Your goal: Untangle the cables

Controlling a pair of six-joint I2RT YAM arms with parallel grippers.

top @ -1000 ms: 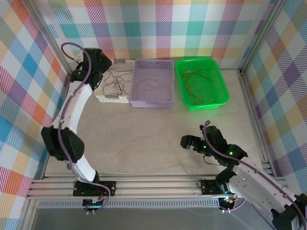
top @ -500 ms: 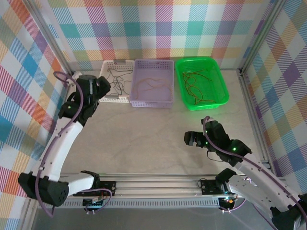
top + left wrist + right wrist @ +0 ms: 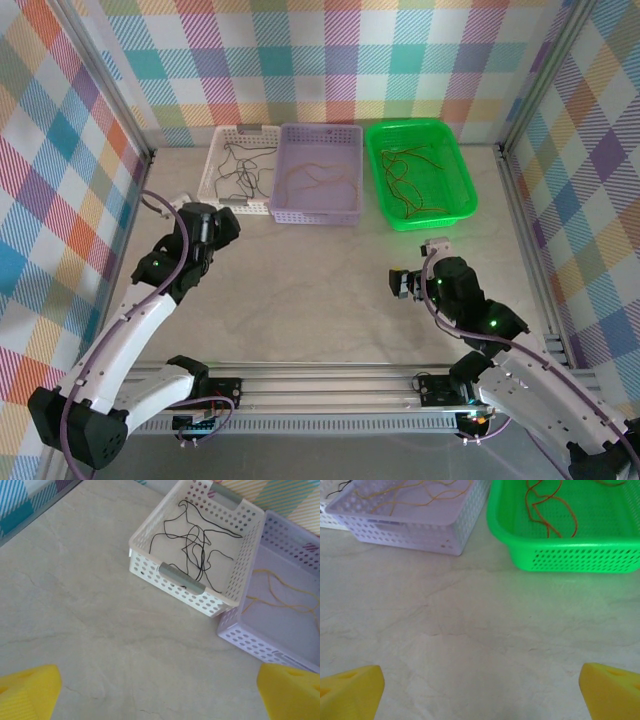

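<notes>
The cables lie sorted in three baskets at the back of the table. Thin black cables (image 3: 238, 170) (image 3: 192, 545) sit loose in the white basket (image 3: 211, 176) (image 3: 170, 580). Orange-yellow cables (image 3: 320, 178) (image 3: 405, 492) lie in the purple basket (image 3: 318, 216) (image 3: 260, 645). Red and brown cables (image 3: 410, 182) (image 3: 551, 510) rest in the green basket (image 3: 425, 221) (image 3: 570, 555). My left gripper (image 3: 218, 229) (image 3: 160, 695) hangs open over bare table, in front of the white basket. My right gripper (image 3: 405, 283) (image 3: 480, 692) is open too, well in front of the green basket, holding nothing.
The marble-look table (image 3: 300, 290) stretches bare between the two arms and the basket row. Checked walls close in the left, back and right sides. An aluminium rail (image 3: 320, 385) runs along the near edge by the arm bases.
My left arm has drawn back from the white basket to the near-left part of the table. My right gripper has shifted slightly right and toward the baskets. Both stayed open.
</notes>
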